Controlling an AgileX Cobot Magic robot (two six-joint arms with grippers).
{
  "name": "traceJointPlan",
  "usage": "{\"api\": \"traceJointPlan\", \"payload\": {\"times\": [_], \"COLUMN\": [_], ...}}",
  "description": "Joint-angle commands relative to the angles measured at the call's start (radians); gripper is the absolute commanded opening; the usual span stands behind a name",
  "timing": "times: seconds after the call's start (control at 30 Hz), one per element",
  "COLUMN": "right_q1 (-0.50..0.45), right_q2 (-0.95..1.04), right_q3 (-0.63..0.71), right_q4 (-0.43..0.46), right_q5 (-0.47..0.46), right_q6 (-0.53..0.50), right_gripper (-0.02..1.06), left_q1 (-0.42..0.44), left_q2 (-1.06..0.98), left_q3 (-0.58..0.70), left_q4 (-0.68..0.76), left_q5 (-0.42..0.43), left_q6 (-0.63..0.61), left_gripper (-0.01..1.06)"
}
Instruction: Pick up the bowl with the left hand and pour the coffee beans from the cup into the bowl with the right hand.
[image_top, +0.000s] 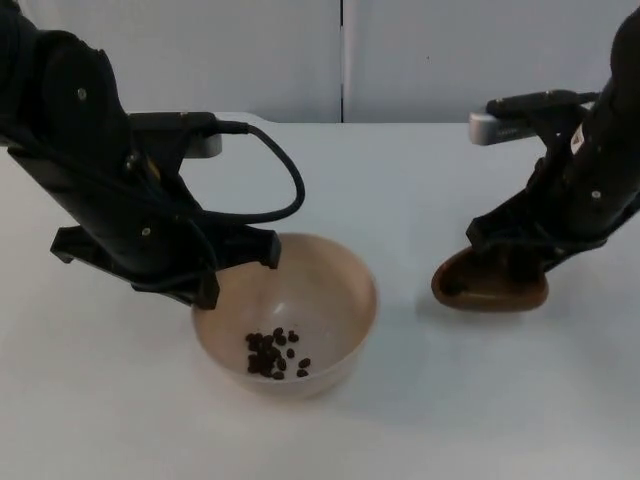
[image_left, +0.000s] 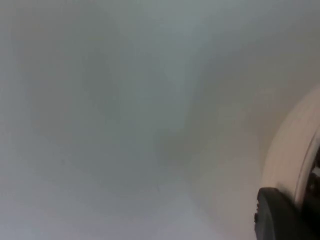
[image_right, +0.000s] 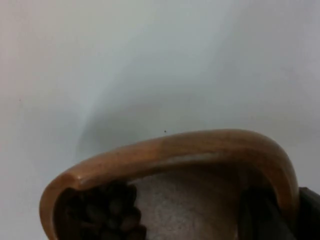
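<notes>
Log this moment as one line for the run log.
left hand at bowl rim | right hand on brown cup | some coffee beans in bowl, some in cup

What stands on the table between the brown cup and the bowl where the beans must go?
Nothing visible does. Only bare white table lies between the cup, held by the right hand, and the bowl, which the left hand grips at its rim.

Bowl (image_top: 300, 300) with beans (image_top: 275, 355) left on table (image_top: 400, 180), cup (image_top: 490, 290) well right.
</notes>
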Motion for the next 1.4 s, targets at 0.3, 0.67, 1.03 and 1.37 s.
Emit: {"api": "traceJointPlan", "payload": {"times": [0.3, 0.67, 1.03, 1.37], "right_q1": [-0.003, -0.003, -0.003, -0.003], "right_q2": [0.014, 0.057, 0.057, 0.055], "right_q3": [0.032, 0.032, 0.032, 0.032], "right_q4": [-0.006, -0.048, -0.059, -0.059], "right_q5": [-0.072, -0.07, -0.058, -0.064], "right_q6": [0.046, 0.087, 0.093, 0.113], "right_gripper": [0.0, 0.0, 0.03, 0.46], "left_q1": [0.002, 0.002, 0.002, 0.002], "left_q2": [0.004, 0.004, 0.004, 0.004], "left_q3": [0.004, 0.004, 0.004, 0.004], "left_q4": [-0.002, 0.0, 0.0, -0.015], "left_q5": [-0.013, 0.013, 0.011, 0.011], "left_q6": [0.003, 0.003, 0.003, 0.003], "left_gripper": [0.0, 0.0, 0.0, 0.14]}}
